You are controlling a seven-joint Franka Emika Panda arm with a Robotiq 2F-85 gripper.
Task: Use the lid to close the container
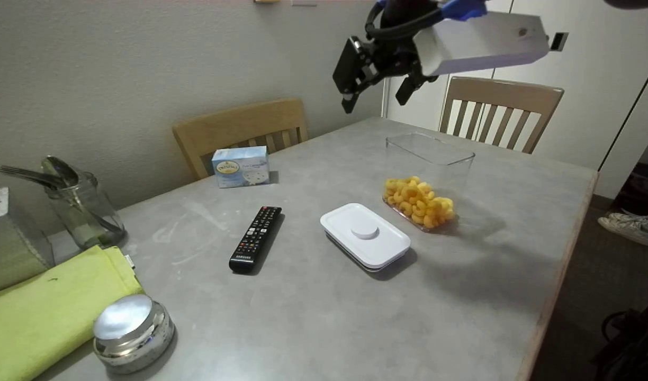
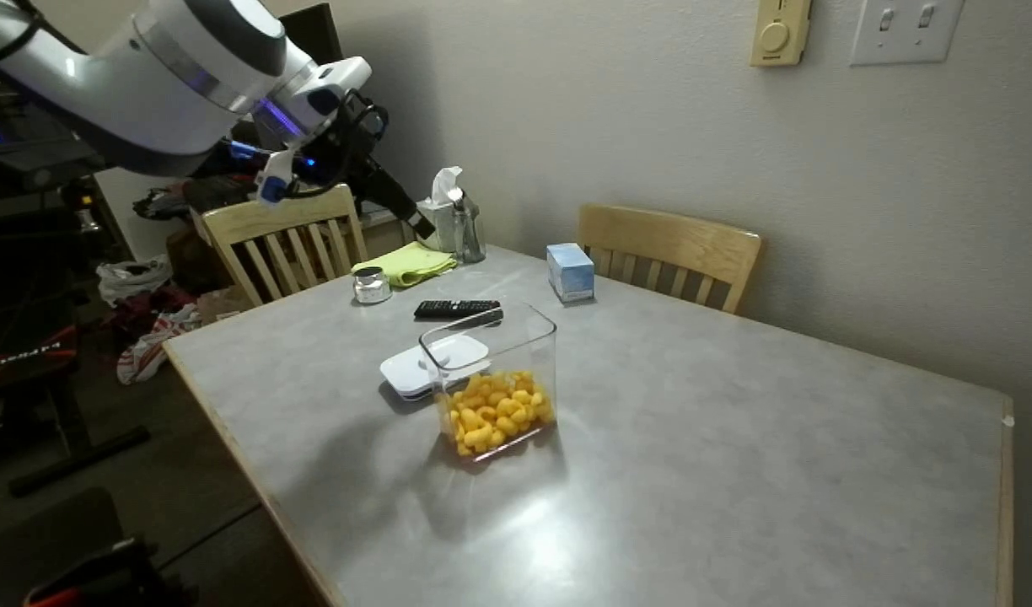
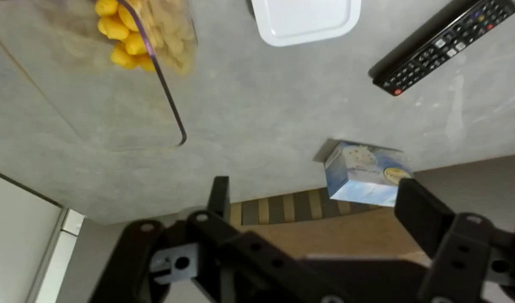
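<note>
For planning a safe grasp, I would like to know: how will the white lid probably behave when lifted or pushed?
The lid has crisp, straight edges, so it is probably stiff. Lying low and flat, it seems unlikely to roll or tip. It looks smooth, so it may slip, though the raised centre could offer grip.

Lid [image 1: 365,233]: white, rounded-rectangular, raised round centre; lies flat, well below spread jaws. Container [image 2: 520,356]: clear, upright, open-topped, yellow pieces [image 2: 499,413] at bottom; likewise below jaws, near lid.
</note>
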